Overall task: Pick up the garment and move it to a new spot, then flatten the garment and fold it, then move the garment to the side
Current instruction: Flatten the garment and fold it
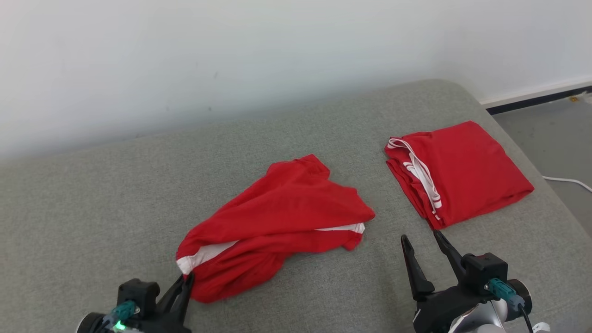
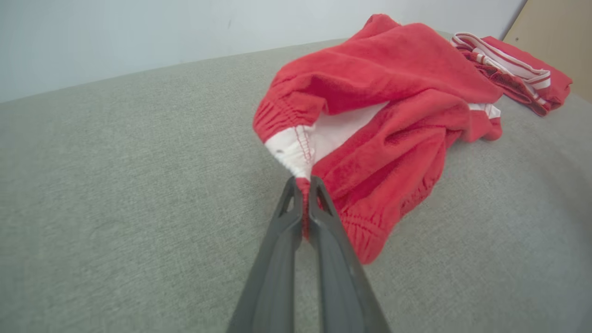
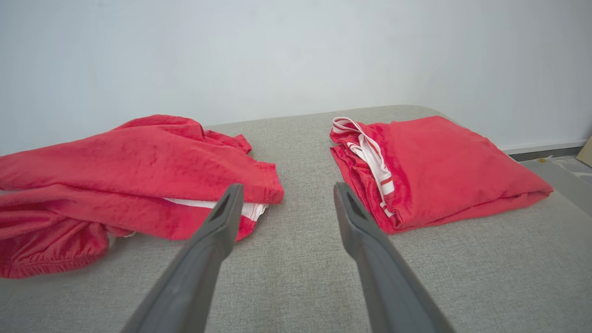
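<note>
A crumpled red garment [image 1: 277,212] with white trim lies in the middle of the grey cushion [image 1: 92,199]. My left gripper [image 1: 187,279] is shut on its near-left corner, at the white waistband edge; in the left wrist view the fingertips [image 2: 303,182] pinch red and white fabric of the garment [image 2: 384,106]. My right gripper [image 1: 422,238] stands open over bare cushion, between the crumpled garment [image 3: 134,175] and a folded one, holding nothing; the right wrist view has its gripper [image 3: 286,192] with jaws wide apart.
A second red garment [image 1: 462,173], folded with white straps showing, lies at the right of the cushion, seen also as the folded garment [image 3: 434,171]. A white wall [image 1: 231,55] runs behind. The floor [image 1: 555,134] with a white cable [image 1: 569,181] lies past the right edge.
</note>
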### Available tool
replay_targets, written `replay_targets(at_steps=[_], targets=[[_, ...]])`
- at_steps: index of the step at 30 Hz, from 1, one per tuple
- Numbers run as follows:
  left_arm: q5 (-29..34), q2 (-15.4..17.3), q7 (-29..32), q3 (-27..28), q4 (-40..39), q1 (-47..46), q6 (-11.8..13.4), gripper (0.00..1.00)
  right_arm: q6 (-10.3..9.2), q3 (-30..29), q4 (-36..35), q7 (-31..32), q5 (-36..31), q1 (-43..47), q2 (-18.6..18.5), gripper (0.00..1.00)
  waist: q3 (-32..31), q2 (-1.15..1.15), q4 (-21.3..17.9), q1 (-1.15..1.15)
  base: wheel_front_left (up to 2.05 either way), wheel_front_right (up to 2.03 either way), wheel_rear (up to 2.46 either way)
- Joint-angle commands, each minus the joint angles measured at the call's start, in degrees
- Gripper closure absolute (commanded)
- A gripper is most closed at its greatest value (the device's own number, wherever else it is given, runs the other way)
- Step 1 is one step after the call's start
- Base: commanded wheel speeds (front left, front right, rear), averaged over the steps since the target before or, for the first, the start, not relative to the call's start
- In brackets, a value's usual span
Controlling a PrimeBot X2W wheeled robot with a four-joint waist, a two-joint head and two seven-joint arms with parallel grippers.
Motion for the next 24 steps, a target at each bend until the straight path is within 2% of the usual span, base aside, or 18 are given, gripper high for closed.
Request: replay_targets(at_steps=[1,7,13,14,15,16,24], targets=[[0.1,0.7,0.2,0.3,-0.5,1.4,0.9,1.00,-0.17,0.2,-0.2,-0.1,-0.3,0.8,-0.3,0.00,-0.4,0.00,0.6,0.01,0.00,0.00,0.00],[0.9,2.4,0.2,0.7,-0.3,3.0,2.6,1.00,-0.17,0.5,-0.4,0.3,-0.2,1.0,-0.3,0.00,-0.7,0.00,1.0,0.01,0.00,0.00,0.00],[-0.1,1.8,-0.6,1.3,-0.3,3.6,3.6,1.00,-0.17,0.7,-0.7,0.4,0.1,1.1,-0.7,0.00,-0.8,0.00,1.0,0.01,0.00,0.00,0.00],[-0.2,1.6,-1.0,1.4,-0.4,3.7,3.9,0.89,-0.17,0.6,-0.8,0.4,0.1,1.1,-0.7,0.00,-0.8,0.00,1.0,0.01,0.00,0.00,0.00],[-0.2,1.4,-1.2,1.5,-0.5,3.7,4.1,0.49,-0.17,0.5,-0.8,0.4,0.1,1.1,-0.8,0.00,-0.8,0.00,1.1,0.01,0.00,0.00,0.00],[-0.4,1.2,-1.5,1.6,-0.6,3.7,4.5,0.00,-0.17,0.4,-0.9,0.4,0.1,1.1,-0.8,0.00,-0.8,0.00,1.1,0.01,0.00,0.00,0.00],[-3.0,-1.5,-6.0,5.1,-2.7,6.1,7.6,0.00,-0.17,-0.4,-1.4,0.9,-0.6,1.5,-0.5,0.00,-1.0,0.00,2.0,0.01,0.00,0.00,0.00]])
